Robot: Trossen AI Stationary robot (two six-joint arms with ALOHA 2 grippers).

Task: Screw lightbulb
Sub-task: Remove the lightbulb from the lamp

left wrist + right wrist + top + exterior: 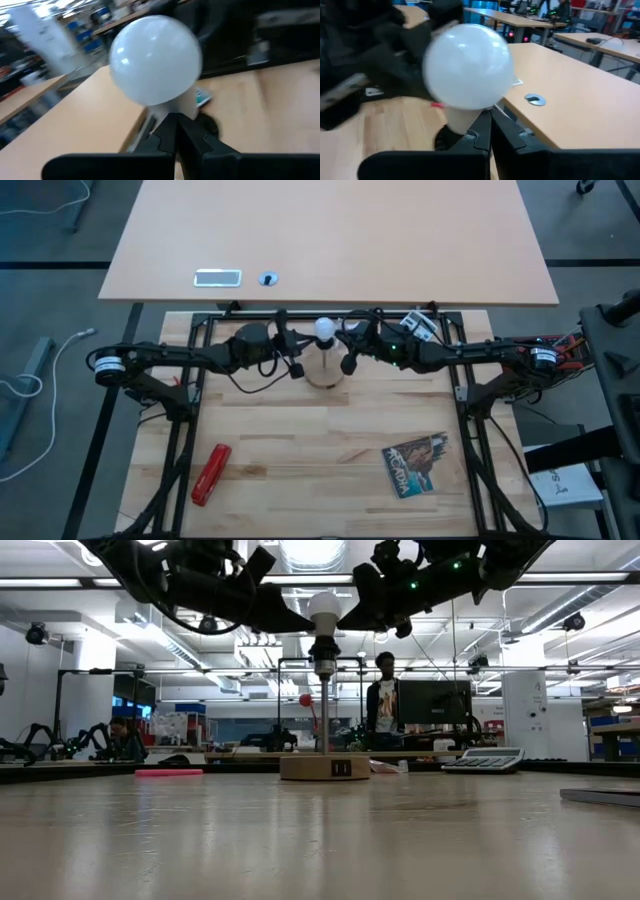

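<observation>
The small white round-headed lightbulb [324, 329] sits upright on top of the black socket post of the round wooden disc base [324, 767], near the back-middle of the light wooden butcher-block table [300, 470]; whether the screw base is fully seated can't be told. Both arms reach in from opposite sides and meet at the bulb. Left hand [175, 131] has its fingers pinched fully together, tips right at the neck under the bulb's globe, holding nothing. Right hand [489, 126] is the same: fingers closed tight against each other, tips just below the globe on the other side, nothing gripped. In the low view both hands hang above the table, flanking the bulb head. Elsewhere on the table: a red cylindrical tool [211, 473] lies front-left, a dark printed card packet [417, 464] front-right, both well apart from the base. A grey calculator [484, 760] shows far right in the low view. A person [383, 706] in dark clothes stands in the room behind.
</observation>
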